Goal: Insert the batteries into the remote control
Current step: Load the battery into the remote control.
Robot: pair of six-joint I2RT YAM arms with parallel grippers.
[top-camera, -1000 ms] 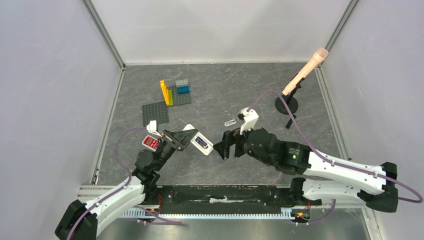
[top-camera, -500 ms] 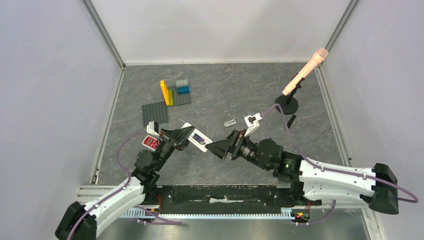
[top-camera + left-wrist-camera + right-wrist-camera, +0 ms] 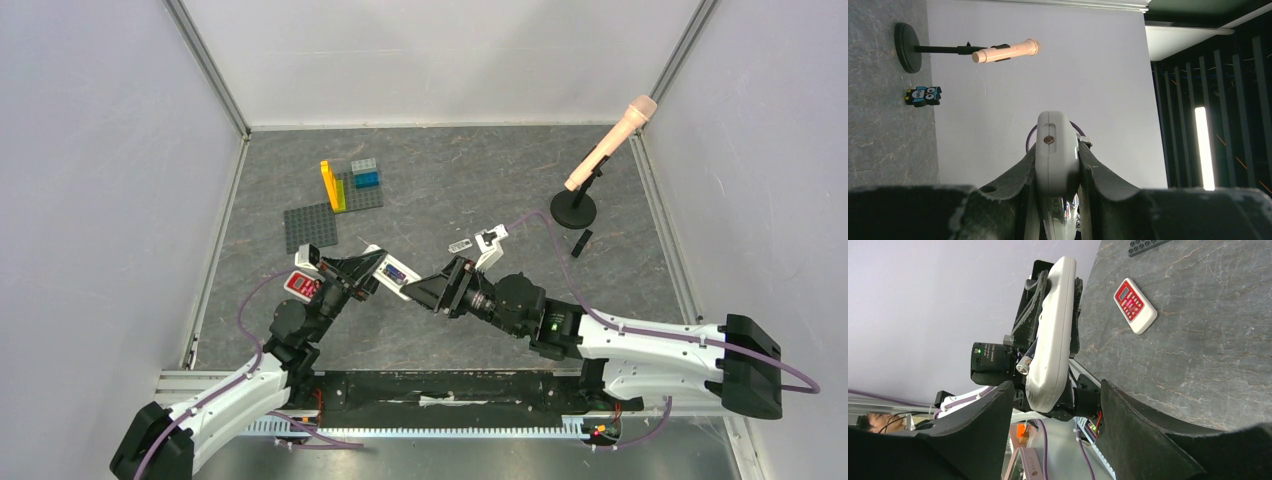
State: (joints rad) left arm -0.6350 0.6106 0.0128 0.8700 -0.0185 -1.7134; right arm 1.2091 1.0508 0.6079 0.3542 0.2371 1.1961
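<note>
**Remote held up between two claws**

The left claw (image 3: 362,270) is pinching the white remote control (image 3: 1050,330) by its front and back faces and holds it tilted, clear of the table (image 3: 450,180). The right claw (image 3: 1055,385) is spread, with one finger on each side of the remote's free end. A gap shows on both sides, so it touches nothing. From above, a purple-blue battery (image 3: 395,272) shows in the remote's upturned face.

On the table, a small red-faced keypad gadget (image 3: 302,285) lies just left of the remote. A grey studded baseplate (image 3: 311,226) sits beyond the remote to the left. A tiny clear piece (image 3: 460,245) lies just beyond the remote to the right. A microphone on a stand (image 3: 610,150) is well apart from the remote at the far right, with a little owl-faced figure (image 3: 923,96) near its base.
</note>
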